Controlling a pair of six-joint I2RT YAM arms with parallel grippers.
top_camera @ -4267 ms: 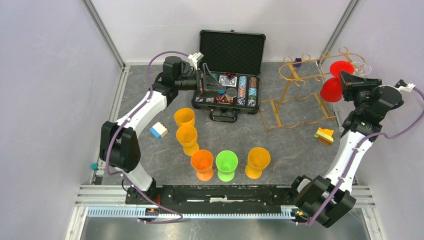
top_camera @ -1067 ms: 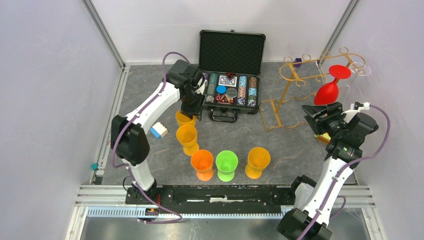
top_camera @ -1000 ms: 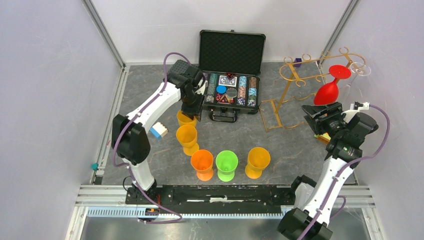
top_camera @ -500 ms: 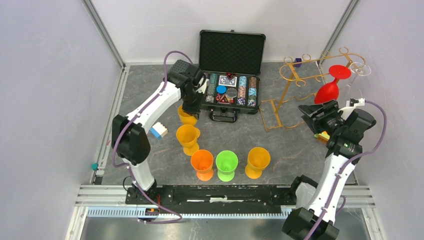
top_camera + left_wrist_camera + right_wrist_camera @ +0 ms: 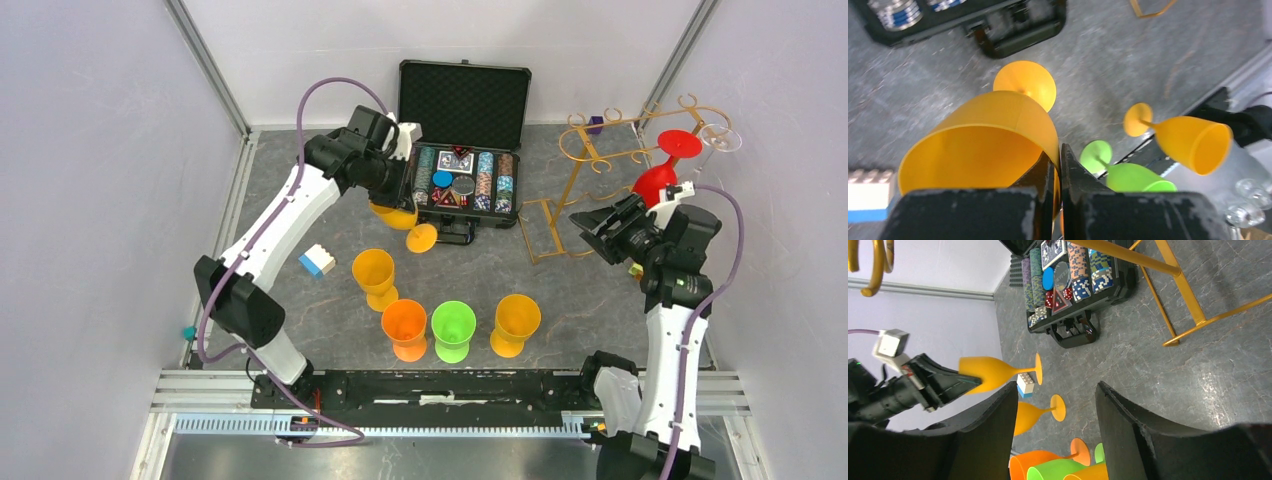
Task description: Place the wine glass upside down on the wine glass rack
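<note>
Since half a second ago the yellow-orange plastic wine glass (image 5: 403, 216) has left the grey marbled table (image 5: 300, 180), where it stood upright under the left arm. It now hangs in the air just in front of the open black case of poker chips (image 5: 463, 170). It is tipped onto its side with its round foot pointing down and to the right, well apart from the rack. The left gripper (image 5: 1058, 167) is pinching the wall of the bowl at the rim, one finger inside and one outside. That hold probably leaves the stem and foot free to slide between rails, and the sideways tilt looks like the first part of turning the glass over. The tall gold wire wine glass rack (image 5: 574, 180) stands to the right of the case. A red plastic wine glass (image 5: 652, 183) already hangs from its top rails, foot up and bowl down, which shows the pose wanted. The right gripper (image 5: 1056, 390) has edged leftward. It hovers near the rack's base with its fingers spread and nothing between them, seemingly kept out of the way. Nearer the arm bases a curved row of four more plastic wine glasses (image 5: 453, 328) stands upright. I judge the lift done, with the carry across, the full inversion and the hanging yet to come.
</note>
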